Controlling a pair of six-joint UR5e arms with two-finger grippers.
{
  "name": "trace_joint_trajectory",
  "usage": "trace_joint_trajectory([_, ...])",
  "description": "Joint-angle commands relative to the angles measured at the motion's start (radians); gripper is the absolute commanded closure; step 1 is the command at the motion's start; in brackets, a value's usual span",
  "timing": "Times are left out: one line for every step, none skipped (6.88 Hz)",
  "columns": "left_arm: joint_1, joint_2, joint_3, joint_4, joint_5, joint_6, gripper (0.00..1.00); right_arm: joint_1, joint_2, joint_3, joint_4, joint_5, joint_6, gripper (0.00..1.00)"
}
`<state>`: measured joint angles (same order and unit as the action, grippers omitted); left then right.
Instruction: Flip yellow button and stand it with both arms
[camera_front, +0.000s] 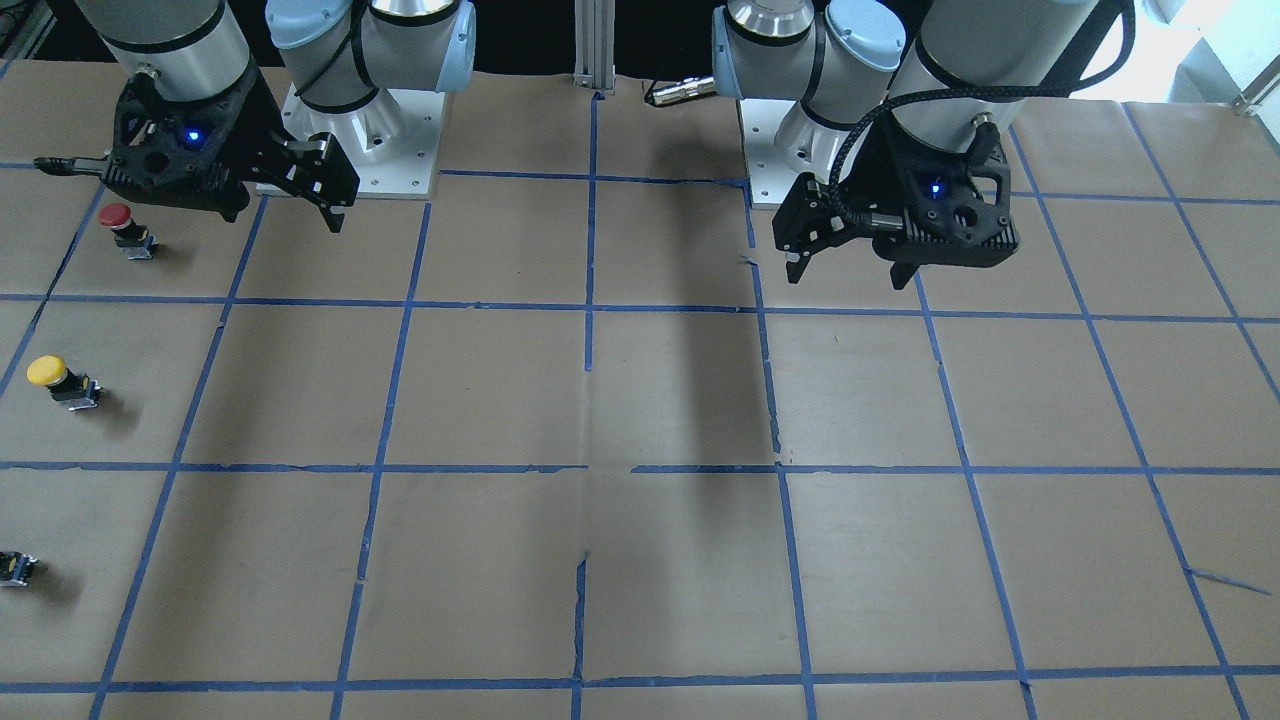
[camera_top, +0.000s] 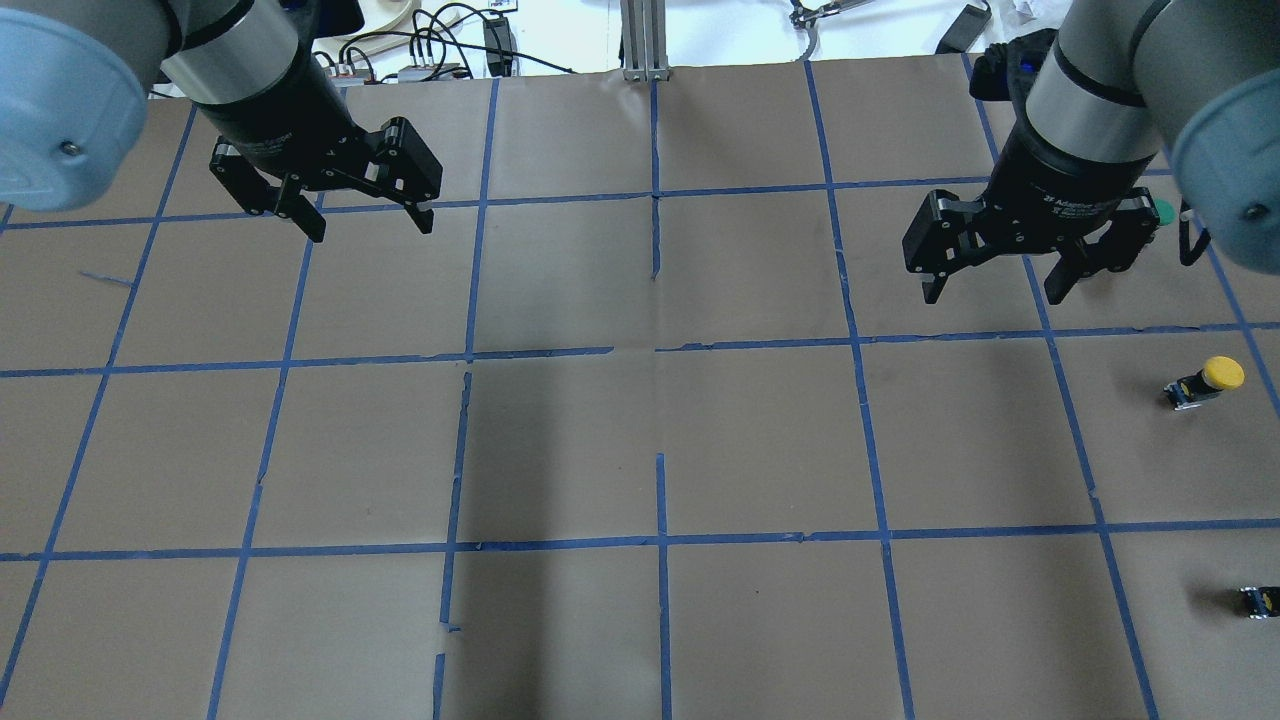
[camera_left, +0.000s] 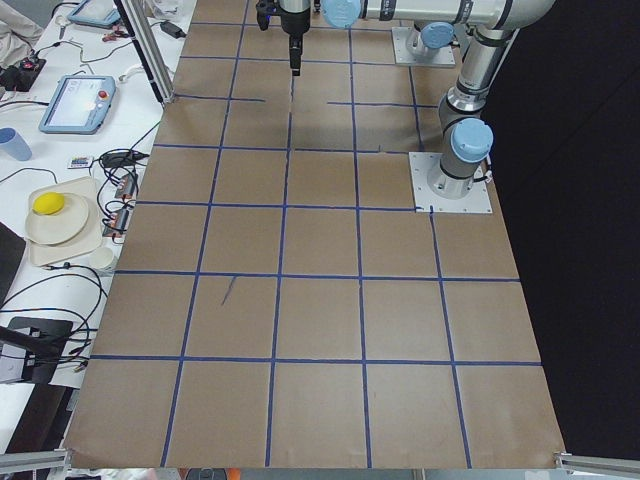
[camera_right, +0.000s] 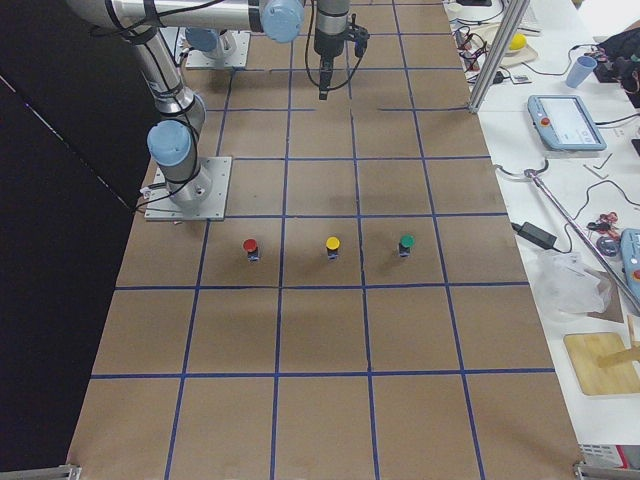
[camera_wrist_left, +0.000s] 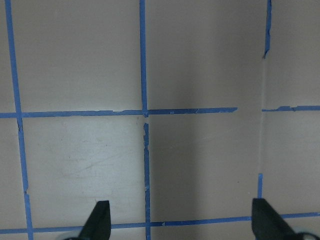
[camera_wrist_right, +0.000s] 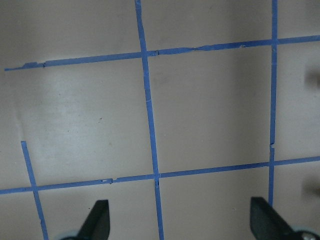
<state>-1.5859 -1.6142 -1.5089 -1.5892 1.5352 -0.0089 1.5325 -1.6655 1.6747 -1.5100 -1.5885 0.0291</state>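
As seen from overhead, the left gripper (camera_top: 370, 228) hangs at upper left of frame with jaws spread wide and nothing between them. The right gripper (camera_top: 992, 293) is at upper right, likewise wide open and empty. Both are above the table (camera_top: 760, 440), fingers pointing down. Left wrist view: two black fingertips (camera_wrist_left: 98, 222) at the lower corners, with only brown paper and blue tape lines (camera_wrist_left: 143, 55) between them. Right wrist view: same picture, fingertips (camera_wrist_right: 97, 220) at the lower corners, paper and tape only. The yellow button (camera_top: 1207, 381) sits at the right edge of the overhead frame at mid-height, lower right of the right gripper and well apart from it, inside one taped square. It is touched by neither gripper; the left gripper is across the table from it. Right exterior view: the yellow button is the middle of a row of three, each in its own square, with the red button (camera_front: 122, 225) to its left in that frame and the green button (camera_right: 406, 243) to its right. All three appear upright, cap uppermost. Front-facing view: yellow and red are at the left edge, red under the right gripper's body.
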Motion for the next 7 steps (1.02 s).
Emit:
trace_joint_trajectory([-0.009, 0.013, 0.019, -0.054, 0.068, 0.001, 0.0, 0.001, -0.029, -0.009, 0.011, 0.065, -0.011, 0.0])
trace_joint_trajectory([-0.019, 0.057, 0.013, -0.116, 0.072, 0.0, 0.0, 0.001, -0.031, -0.009, 0.016, 0.053, -0.011, 0.0])
trace_joint_trajectory([-0.017, 0.066, 0.027, -0.121, 0.068, 0.0, 0.0, 0.001, -0.031, -0.009, 0.016, 0.05, -0.009, 0.0])
trace_joint_trajectory([-0.019, 0.062, 0.015, -0.121, 0.062, -0.008, 0.0, 0.001, -0.031, -0.009, 0.016, 0.039, -0.008, 0.0])
trace_joint_trajectory([-0.019, 0.044, -0.005, -0.1, 0.065, -0.008, 0.0, 0.001, -0.03, -0.009, 0.016, 0.039, -0.008, 0.0])
trace_joint_trajectory([-0.019, 0.034, -0.008, -0.048, 0.06, -0.01, 0.0, 0.001, -0.028, -0.009, 0.016, 0.039, -0.008, 0.0])
trace_joint_trajectory([-0.028, 0.051, -0.008, -0.051, 0.062, -0.01, 0.0, 0.001, -0.028, -0.006, 0.017, 0.041, -0.008, 0.0])
